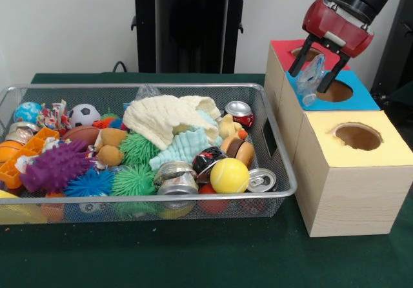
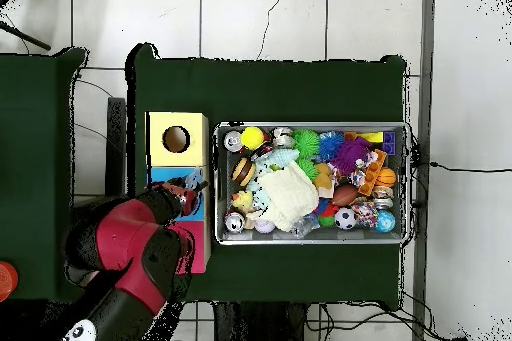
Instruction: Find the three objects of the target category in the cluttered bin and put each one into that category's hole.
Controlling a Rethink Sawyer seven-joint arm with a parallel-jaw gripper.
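Front view: the red and black gripper (image 1: 319,73) hangs over the blue-topped hole (image 1: 335,92) of the wooden sorting box (image 1: 342,185), its fingers closed narrowly on a crumpled clear plastic piece (image 1: 311,79) not yet released. How many went in already cannot be told. More clear plastic (image 1: 146,92) shows at the far rim of the wire mesh bin (image 1: 277,191) of toys and cans.

Overhead view: the arm covers the blue section; the yellow-topped hole (image 2: 176,139) lies open beside it, and the bin remains crowded.

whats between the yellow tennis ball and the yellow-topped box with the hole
In the front view, a silver can standing upright and the wire bin's wall lie between the tennis ball and the yellow-topped box.
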